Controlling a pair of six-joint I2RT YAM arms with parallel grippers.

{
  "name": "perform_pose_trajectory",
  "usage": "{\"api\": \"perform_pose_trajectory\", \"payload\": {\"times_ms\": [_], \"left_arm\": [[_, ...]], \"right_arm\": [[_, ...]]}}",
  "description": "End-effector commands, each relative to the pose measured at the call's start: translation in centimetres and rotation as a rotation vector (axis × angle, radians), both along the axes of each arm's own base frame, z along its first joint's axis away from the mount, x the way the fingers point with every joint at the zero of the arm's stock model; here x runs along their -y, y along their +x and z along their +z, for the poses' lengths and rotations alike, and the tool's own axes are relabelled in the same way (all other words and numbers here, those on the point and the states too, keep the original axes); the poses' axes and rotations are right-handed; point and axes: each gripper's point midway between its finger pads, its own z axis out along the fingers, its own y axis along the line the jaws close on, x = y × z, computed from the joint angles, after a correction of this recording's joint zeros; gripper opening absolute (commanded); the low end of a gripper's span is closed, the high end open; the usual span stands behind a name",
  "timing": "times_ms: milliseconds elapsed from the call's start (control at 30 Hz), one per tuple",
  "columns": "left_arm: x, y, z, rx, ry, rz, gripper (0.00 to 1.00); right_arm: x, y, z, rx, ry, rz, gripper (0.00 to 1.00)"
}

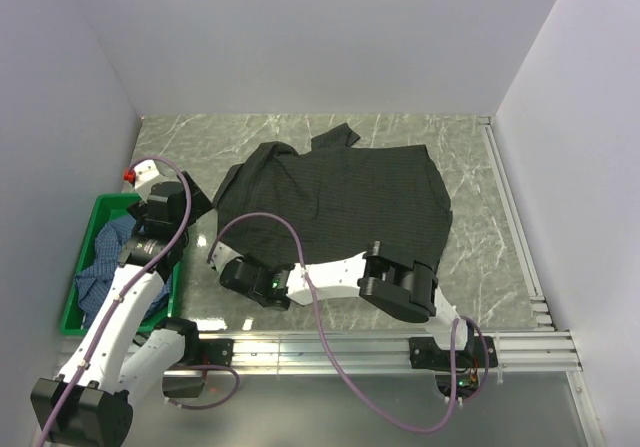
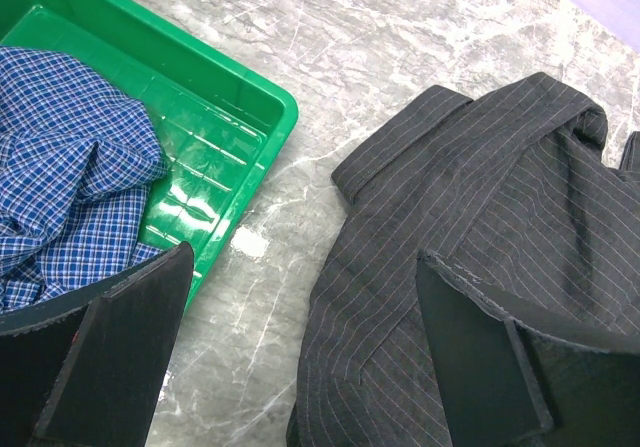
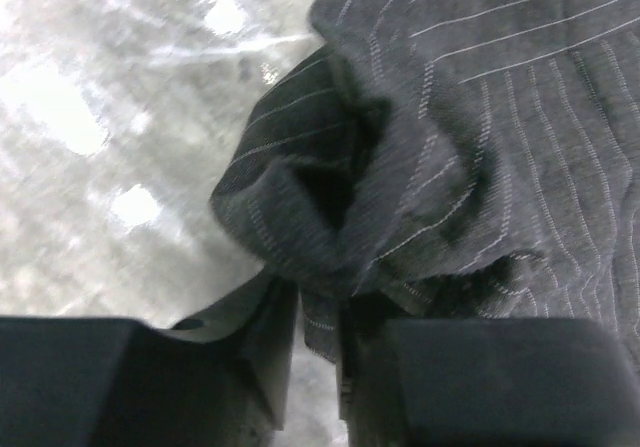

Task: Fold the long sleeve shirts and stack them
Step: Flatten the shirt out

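On the table (image 1: 480, 167), black pinstriped shirt (image 1: 340, 202) lies rumpled

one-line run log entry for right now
right gripper: shut on black shirt | left gripper: open, empty | blue shirt: in green crate | fold: not yet done

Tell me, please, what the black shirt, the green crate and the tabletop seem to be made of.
The black shirt: soft woven cloth, matte, fine pale pinstripes; it creases and bunches. The green crate: likely moulded plastic, glossy, with bright highlights on its ribbed floor. The tabletop: grey with white veins, shiny; stone or a marble-print laminate, cannot tell.
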Motion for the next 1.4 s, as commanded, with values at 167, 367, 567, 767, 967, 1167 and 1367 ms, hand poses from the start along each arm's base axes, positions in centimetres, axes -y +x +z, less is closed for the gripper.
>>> {"api": "perform_pose_trajectory", "payload": {"times_ms": [167,367,567,767,967,1167,1367], "left_arm": [[-0.3,0.1,0.7,0.036,-0.009,0.017,0.99],[-0.4,0.1,0.7,0.036,-0.008,0.020,0.99],[-0.4,0.1,0.8,0.038,-0.010,0.017,0.99],[-0.2,0.2,0.7,0.036,-0.013,0.010,0.99],[0.8,0.6,0.6,0.038,-0.028,-0.049,0.99],[2.6,1.2,-0.5,0.003,-0.053,-0.153,0.98],[3.7,1.5,-2.3,-0.075,-0.080,-0.199,0.98]], "right_arm": [[1.0,0.2,0.3,0.006,-0.044,-0.001,0.00],[1.1,-0.5,8.8,0.013,0.097,0.031,0.00],[3.3,0.1,17.5,-0.018,0.259,0.038,0.00],[7.6,4.7,19.8,-0.214,0.455,-0.087,0.00],[12.5,11.7,14.1,-0.353,0.461,-0.409,0.00],[15.8,16.1,8.1,-0.384,0.345,-0.686,0.02],[15.0,15.5,12.7,-0.210,0.340,-0.572,0.36]]}}
